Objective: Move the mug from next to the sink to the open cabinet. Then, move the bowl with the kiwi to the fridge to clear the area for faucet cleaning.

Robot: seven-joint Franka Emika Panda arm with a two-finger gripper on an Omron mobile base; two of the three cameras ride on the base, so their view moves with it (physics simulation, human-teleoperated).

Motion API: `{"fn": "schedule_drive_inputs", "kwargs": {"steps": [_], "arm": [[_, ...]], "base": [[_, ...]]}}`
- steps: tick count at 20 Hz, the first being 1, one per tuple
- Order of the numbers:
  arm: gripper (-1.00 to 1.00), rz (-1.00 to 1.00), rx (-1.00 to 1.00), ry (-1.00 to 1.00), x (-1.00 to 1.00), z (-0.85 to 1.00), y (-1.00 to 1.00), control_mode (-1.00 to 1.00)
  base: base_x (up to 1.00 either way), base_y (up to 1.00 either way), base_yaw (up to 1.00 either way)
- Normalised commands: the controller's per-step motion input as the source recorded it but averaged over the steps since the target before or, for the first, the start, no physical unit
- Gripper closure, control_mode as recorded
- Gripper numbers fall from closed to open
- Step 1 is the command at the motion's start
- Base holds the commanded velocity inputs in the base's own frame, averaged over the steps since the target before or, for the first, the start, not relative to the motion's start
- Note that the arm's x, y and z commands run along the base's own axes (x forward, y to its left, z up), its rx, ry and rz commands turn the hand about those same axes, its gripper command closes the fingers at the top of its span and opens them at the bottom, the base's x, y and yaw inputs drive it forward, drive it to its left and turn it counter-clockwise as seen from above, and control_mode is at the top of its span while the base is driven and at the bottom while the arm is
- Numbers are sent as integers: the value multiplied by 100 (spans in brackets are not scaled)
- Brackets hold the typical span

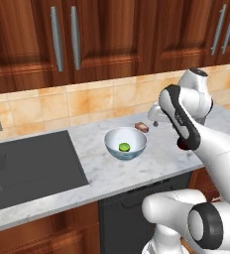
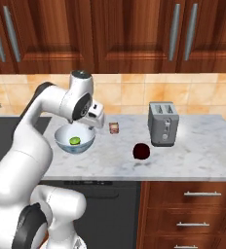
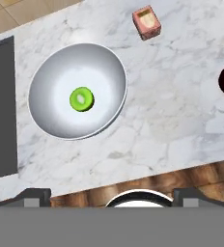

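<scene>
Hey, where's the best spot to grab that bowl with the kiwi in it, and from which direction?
Probably the rim of the bowl, from straight above, one of the jaws inside the wall and one outside. It sits upright and open on the counter, too wide to span, and the kiwi lies at the center, away from the rim. The side facing the counter's front edge looks least crowded.

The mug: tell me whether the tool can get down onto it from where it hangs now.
Probably yes. The mug stands alone on the counter, apart from the toaster and the tan block, with nothing over it. The tool hangs above the bowl, so it must swing sideways first.
</scene>
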Motion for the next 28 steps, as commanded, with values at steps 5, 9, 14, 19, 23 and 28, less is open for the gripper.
{"fn": "schedule_drive_inputs", "kwargs": {"steps": [5,9,14,19,23,28], "arm": [[-100,-3,14,0,44,-62,0,-100],[-100,0,0,0,37,-56,3,-100],[-100,-1,0,0,43,-46,18,-100],[-100,0,0,0,31,-48,10,-100],[-100,0,0,0,19,-57,1,-100],[-100,0,0,0,25,-43,2,-100]], "base": [[0,0,0],[0,0,0],[0,0,0],[0,0,0],[0,0,0],[0,0,0]]}}
